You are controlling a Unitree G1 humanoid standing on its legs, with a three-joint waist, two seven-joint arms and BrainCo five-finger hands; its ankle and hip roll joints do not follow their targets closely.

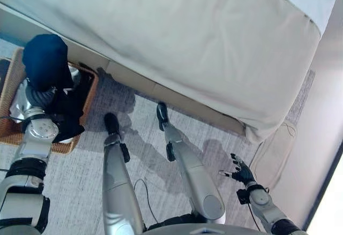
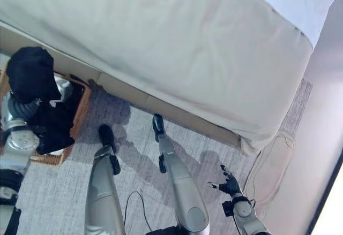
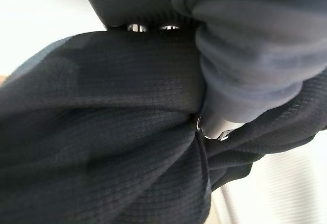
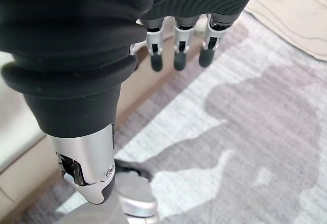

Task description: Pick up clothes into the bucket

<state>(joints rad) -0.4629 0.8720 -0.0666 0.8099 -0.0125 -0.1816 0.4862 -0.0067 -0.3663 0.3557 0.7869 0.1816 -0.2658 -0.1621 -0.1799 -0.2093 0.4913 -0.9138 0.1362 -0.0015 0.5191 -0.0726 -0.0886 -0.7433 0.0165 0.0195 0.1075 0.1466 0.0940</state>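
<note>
Beige bed [image 1: 203,42], grey carpet [image 1: 144,133], pale wall [image 1: 321,117]

Dark garment [image 1: 45,61] above the wicker basket [image 1: 13,128] covers the left hand [image 3: 217,127], hiding its fingers. The basket runs off the frame's left edge. More dark clothing [image 1: 67,112] hides the basket's inside.

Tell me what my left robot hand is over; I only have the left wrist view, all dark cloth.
Observer: The left robot hand holds the dark navy garment above a wicker basket.
Operator: Report the basket's contents.
Observer: More dark clothing already lies inside.
Operator: Say where the basket sits.
Observer: On the grey carpet, beside the beige bed.
Operator: Check the right robot hand.
Observer: The right robot hand hangs open and empty near the bed's corner.
</note>
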